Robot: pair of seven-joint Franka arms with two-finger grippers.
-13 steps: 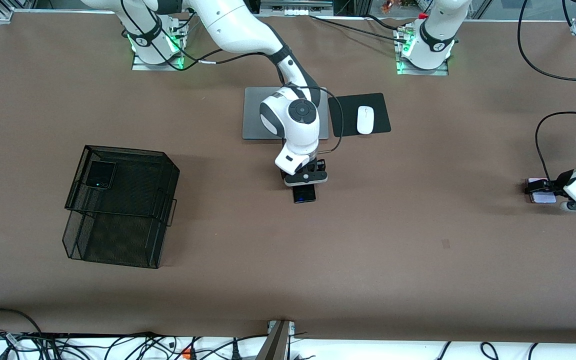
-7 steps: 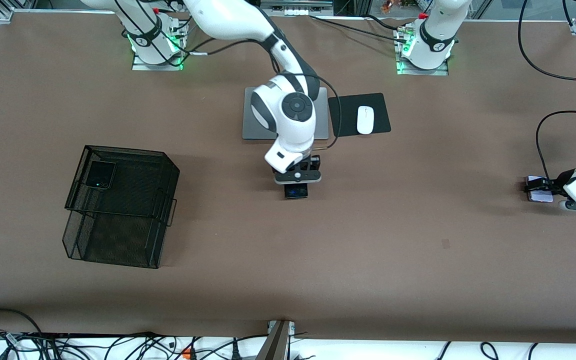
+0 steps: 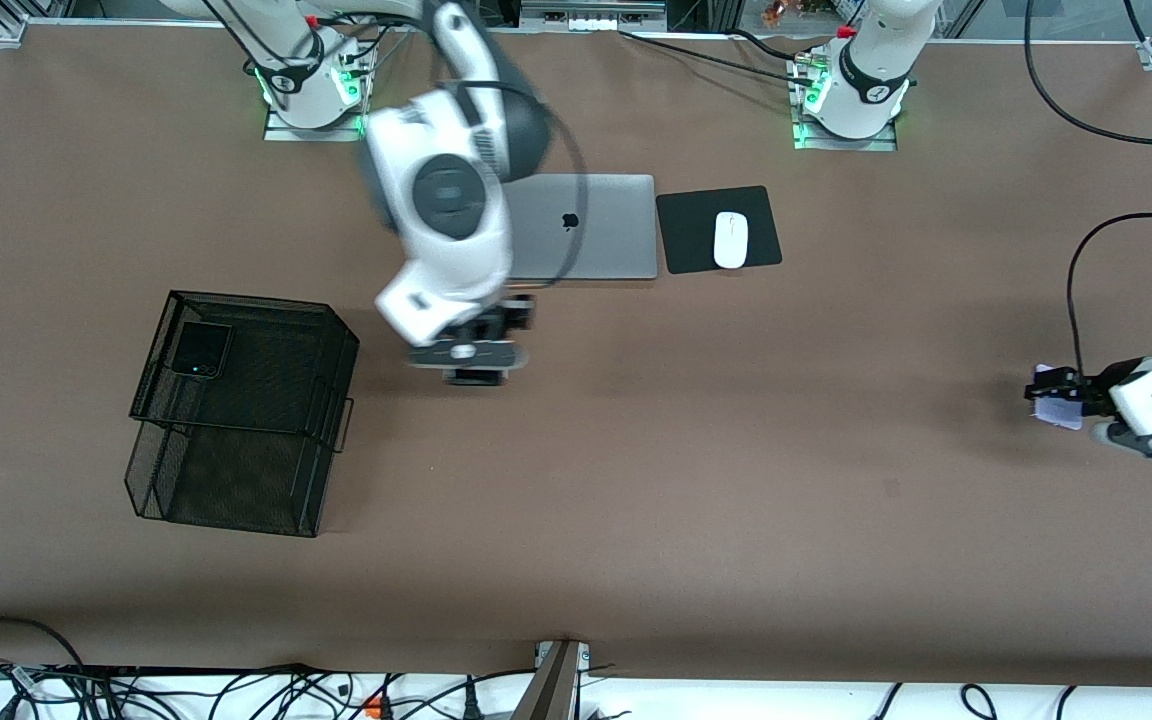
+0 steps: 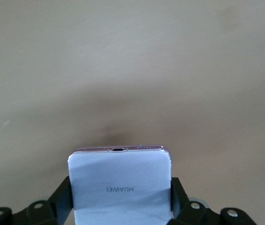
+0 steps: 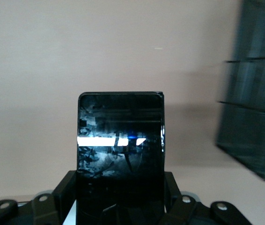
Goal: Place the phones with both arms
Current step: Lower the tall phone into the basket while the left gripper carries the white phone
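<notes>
My right gripper (image 3: 476, 372) is shut on the long black slab phone (image 5: 121, 150) and carries it above the table between the laptop and the mesh basket; the phone barely shows in the front view. My left gripper (image 3: 1054, 398) is shut on the pale lilac-white phone (image 3: 1058, 410), lifted well off the table at the left arm's end; in the left wrist view the phone (image 4: 121, 187) sits between the fingers (image 4: 179, 194). The small black flip phone (image 3: 202, 350) lies on the top tier of the black mesh basket (image 3: 336, 335).
A grey laptop (image 3: 586, 228) lies closed near the arms' bases, with a white mouse (image 3: 730, 240) on a black mouse pad (image 3: 761, 205) beside it. The mesh basket also shows in the right wrist view (image 5: 254, 93). Cables run along the table's near edge.
My right arm has lifted the black slab phone and swung it toward the mesh basket, uncovering the laptop. My left gripper has raised the lilac phone off the table and shifted it toward the table's middle.
</notes>
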